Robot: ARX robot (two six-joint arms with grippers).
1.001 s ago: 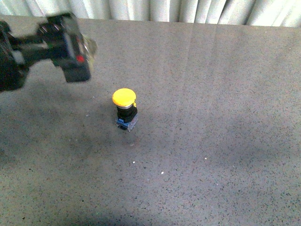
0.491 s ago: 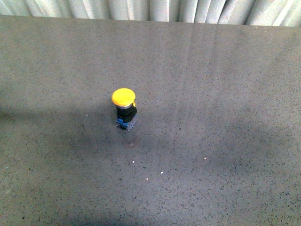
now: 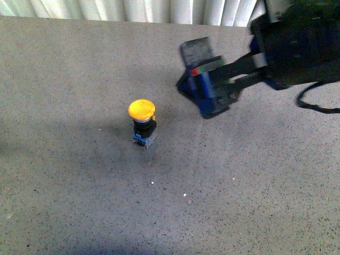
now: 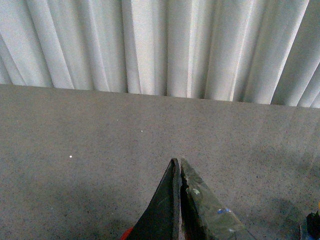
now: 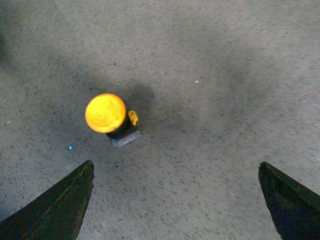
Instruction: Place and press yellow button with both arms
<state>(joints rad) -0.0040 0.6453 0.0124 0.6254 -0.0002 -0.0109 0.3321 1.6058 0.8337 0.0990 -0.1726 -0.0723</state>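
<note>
**Right black flat-fingered gripper [image 5: 175, 164] spread wide, left black gripper [image 4: 178, 167] pressed closed**

One small mushroom-head push button [image 3: 142, 123]: domed yellow cap, black cylindrical collar, blue-and-clear base. Upright on speckled grey tabletop [image 3: 79, 202], clear of both grippers.

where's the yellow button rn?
Front view: the yellow button stands upright on the grey table, left of centre, nothing touching it. The right gripper hovers open, apart, to its right.

Lab test setup — speckled grey tabletop [image 3: 79, 202], white pleated curtain [image 4: 160, 45].
</note>
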